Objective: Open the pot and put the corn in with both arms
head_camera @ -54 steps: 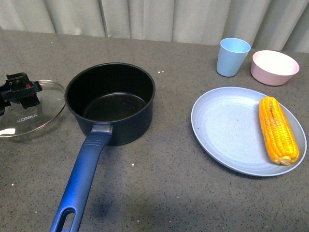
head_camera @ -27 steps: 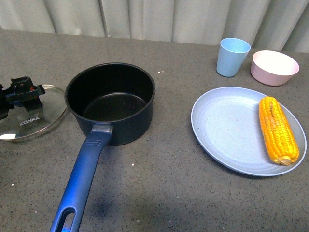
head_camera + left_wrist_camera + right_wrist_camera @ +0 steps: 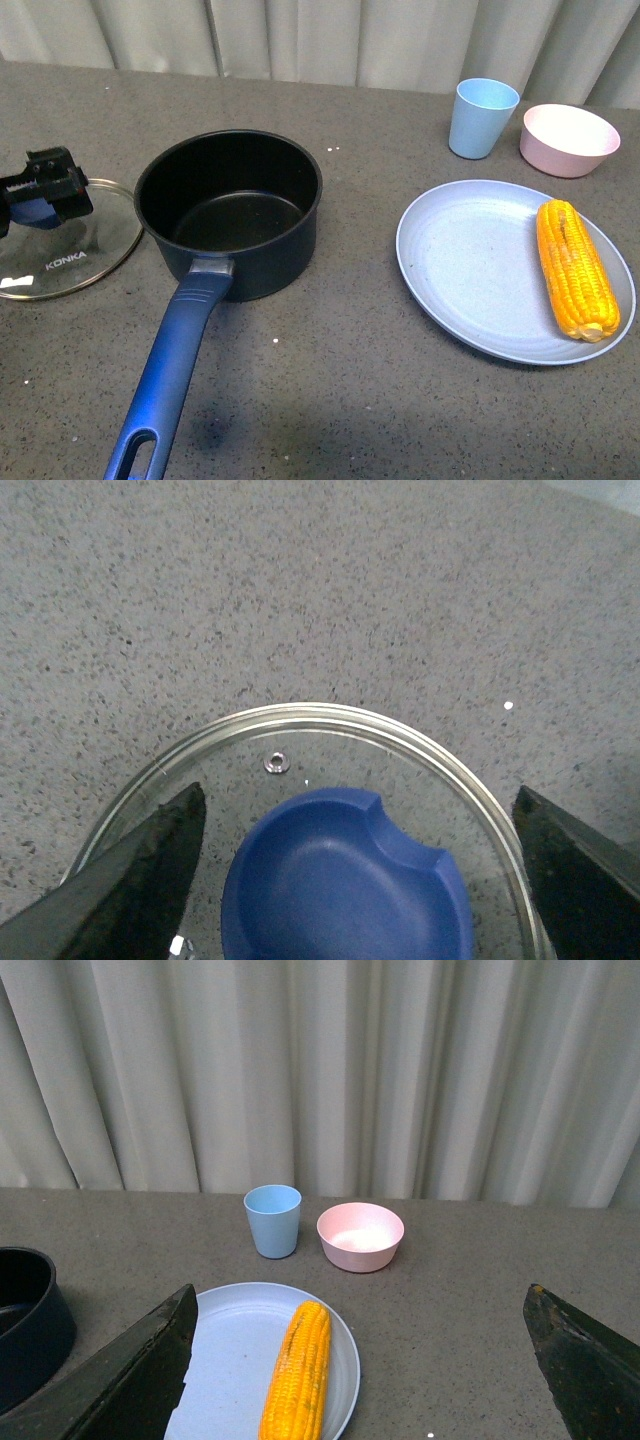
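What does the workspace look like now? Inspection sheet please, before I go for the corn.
Surface: grey speckled table.
Job's things: pot open and empty, handle towards the camera; lid flat on the table to its left; corn lying on the plate.
Clutter: light blue cup, pink bowl, both upright behind the plate.
Grippers: left gripper open, fingers either side of the lid's knob, not touching; right gripper open, empty, out of the front view.
Cables: nothing seen.
Surroundings: pale curtain behind the table.
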Robot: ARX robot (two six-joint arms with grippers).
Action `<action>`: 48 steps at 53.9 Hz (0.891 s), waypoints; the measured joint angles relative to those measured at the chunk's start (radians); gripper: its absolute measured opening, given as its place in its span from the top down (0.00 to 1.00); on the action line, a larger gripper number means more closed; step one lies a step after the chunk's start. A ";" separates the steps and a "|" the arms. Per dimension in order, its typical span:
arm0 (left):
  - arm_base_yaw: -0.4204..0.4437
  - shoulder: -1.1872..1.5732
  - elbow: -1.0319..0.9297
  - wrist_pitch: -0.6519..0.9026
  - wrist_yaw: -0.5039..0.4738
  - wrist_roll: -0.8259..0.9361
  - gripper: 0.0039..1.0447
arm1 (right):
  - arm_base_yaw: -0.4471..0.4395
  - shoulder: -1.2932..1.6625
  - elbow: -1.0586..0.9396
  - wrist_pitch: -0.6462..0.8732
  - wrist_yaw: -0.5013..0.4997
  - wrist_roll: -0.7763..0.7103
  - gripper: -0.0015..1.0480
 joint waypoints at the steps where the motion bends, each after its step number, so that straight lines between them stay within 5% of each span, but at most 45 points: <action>1: 0.001 -0.019 -0.005 -0.011 -0.002 -0.004 0.08 | 0.000 0.000 0.000 0.000 0.000 0.000 0.09; 23: 0.011 -0.479 -0.229 -0.143 -0.062 0.026 0.06 | 0.000 0.000 0.000 0.000 0.000 0.000 0.09; 30: 0.023 -0.589 -0.410 0.187 0.132 0.113 0.32 | 0.000 0.000 0.000 0.000 0.000 0.000 0.09; 41: -0.017 -0.826 -0.564 0.119 0.103 0.139 0.79 | 0.000 0.000 0.000 0.000 0.000 0.000 0.09; 48: -0.056 -0.990 -0.591 -0.029 0.041 0.143 0.96 | 0.000 0.000 0.000 0.000 0.000 0.000 0.09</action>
